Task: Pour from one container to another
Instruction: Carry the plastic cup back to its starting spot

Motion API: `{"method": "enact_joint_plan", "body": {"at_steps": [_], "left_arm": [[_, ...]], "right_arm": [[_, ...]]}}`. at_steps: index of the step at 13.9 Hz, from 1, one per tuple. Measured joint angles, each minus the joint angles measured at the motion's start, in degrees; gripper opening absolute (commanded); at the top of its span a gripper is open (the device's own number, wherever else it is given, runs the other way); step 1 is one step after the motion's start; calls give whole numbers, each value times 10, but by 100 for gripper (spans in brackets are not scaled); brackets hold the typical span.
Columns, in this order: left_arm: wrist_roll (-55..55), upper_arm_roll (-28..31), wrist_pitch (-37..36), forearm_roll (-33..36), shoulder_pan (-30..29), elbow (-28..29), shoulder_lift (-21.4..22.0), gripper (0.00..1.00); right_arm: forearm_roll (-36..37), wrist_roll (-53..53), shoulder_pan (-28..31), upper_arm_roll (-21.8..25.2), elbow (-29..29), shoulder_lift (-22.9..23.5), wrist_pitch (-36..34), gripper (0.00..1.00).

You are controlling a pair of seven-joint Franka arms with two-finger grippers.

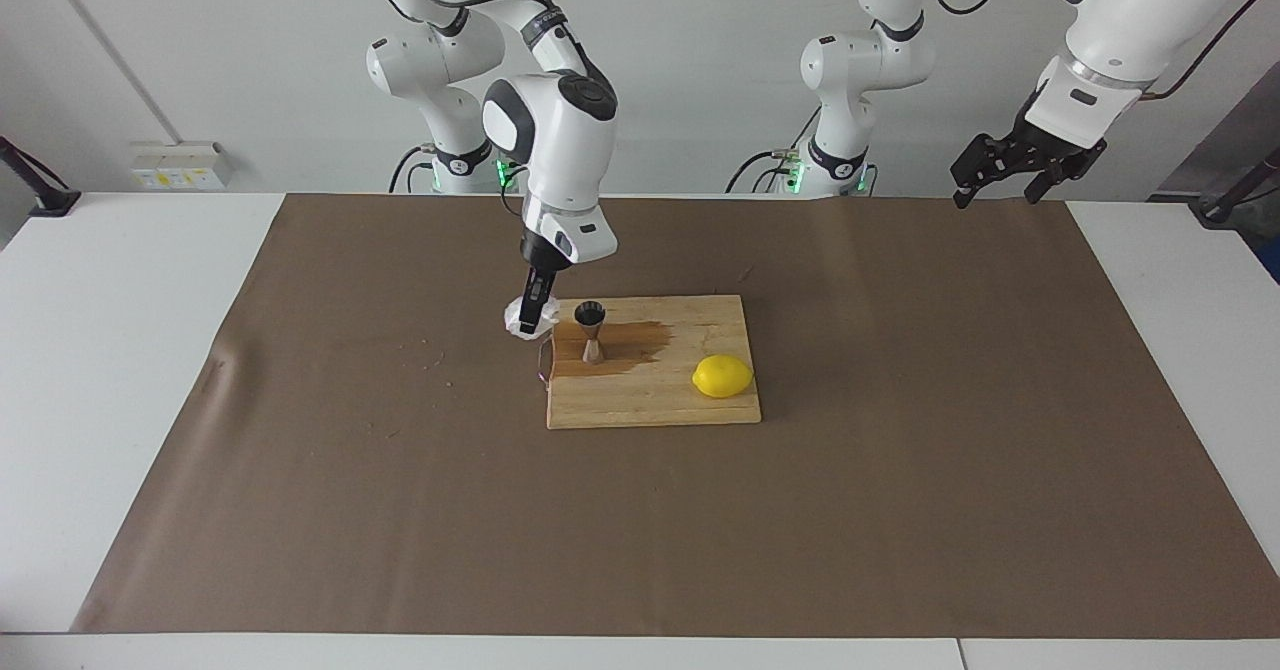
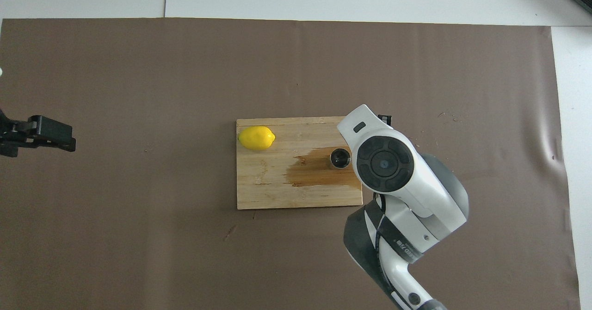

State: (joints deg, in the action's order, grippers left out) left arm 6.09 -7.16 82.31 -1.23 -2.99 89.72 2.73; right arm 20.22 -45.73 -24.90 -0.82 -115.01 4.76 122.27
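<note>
While my own wrist hides the cup from overhead, my right end effector pinches it beside the board, well above the surface. Jigger stands upright on the board's wet patch. My left end effector waits spread, empty.

Shiny steel jigger, crinkled plastic cup, perhaps wet-stained wooden board.

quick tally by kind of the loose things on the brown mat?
plastic cup: 1
steel jigger: 1
lemon: 1
cutting board: 1
Total: 4
</note>
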Motion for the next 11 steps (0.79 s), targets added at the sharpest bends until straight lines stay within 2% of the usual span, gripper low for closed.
{"method": "enact_joint_plan", "body": {"at_steps": [3, 6, 9, 11], "left_arm": [[0, 0, 0, 0, 0, 0, 0, 100], [0, 0, 0, 0, 0, 0, 0, 100], [0, 0, 0, 0, 0, 0, 0, 100], [0, 0, 0, 0, 0, 0, 0, 100]], "right_arm": [[-73, -80, 48, 1, -27, 0, 63, 0], [-143, -159, 89, 1, -59, -1, 95, 0], [-260, -284, 136, 2, -112, -11, 148, 0], [-306, -352, 158, 2, -143, -19, 165, 0]]}}
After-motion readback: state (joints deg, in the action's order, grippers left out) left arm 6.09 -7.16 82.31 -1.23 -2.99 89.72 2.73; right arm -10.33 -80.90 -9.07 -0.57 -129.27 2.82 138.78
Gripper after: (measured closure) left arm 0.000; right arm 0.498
